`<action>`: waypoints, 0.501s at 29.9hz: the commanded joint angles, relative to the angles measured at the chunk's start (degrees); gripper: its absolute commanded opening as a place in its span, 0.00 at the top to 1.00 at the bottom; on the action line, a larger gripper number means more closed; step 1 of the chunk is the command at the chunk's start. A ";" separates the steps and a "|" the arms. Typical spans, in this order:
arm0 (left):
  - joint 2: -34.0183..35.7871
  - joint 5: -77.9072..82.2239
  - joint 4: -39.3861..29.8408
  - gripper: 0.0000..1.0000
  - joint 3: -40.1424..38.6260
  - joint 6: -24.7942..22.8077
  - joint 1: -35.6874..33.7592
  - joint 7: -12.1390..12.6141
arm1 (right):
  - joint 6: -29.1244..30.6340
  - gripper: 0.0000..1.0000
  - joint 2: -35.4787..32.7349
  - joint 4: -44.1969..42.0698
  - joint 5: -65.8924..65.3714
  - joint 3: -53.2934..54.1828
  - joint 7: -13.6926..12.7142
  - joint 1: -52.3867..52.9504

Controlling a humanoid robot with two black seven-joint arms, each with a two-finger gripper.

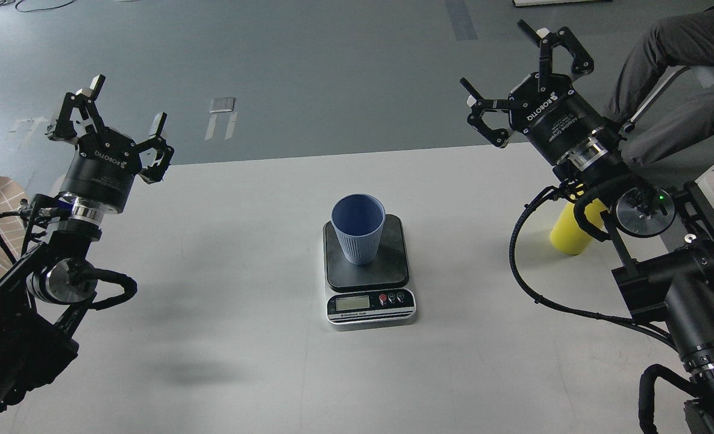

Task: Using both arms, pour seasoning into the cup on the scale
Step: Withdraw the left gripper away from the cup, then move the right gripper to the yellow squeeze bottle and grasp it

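The light blue ribbed cup [357,228] stands upright on the dark platform of the digital kitchen scale [369,283], at the middle of the white table [224,337]. At ten o'clock the left gripper [129,110] hangs with fingers spread wide, holding nothing — at two o'clock the right gripper [509,77] likewise. The yellow seasoning bottle [569,236] stands at three o'clock, mostly hidden behind the right arm.

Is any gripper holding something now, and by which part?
Nothing is held. The left gripper and right gripper are both open and empty, raised above the table.
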 commanded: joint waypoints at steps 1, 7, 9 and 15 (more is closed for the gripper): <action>0.21 0.00 0.01 0.02 -0.14 -0.02 0.33 -0.01 | 0.00 0.00 -0.36 0.21 0.09 0.08 0.00 -0.10; 0.29 0.00 0.01 0.02 -0.14 -0.02 0.33 -0.01 | 0.00 0.00 -2.46 4.59 5.60 0.25 -0.26 -1.68; 0.38 0.00 0.01 0.02 -0.14 -0.10 0.33 -0.01 | 0.00 0.00 -3.52 5.30 7.81 0.25 -0.44 -1.95; 0.38 0.00 0.01 0.02 -0.14 -0.02 0.33 -0.01 | 0.00 0.00 -10.81 9.26 14.76 0.34 -0.53 -5.90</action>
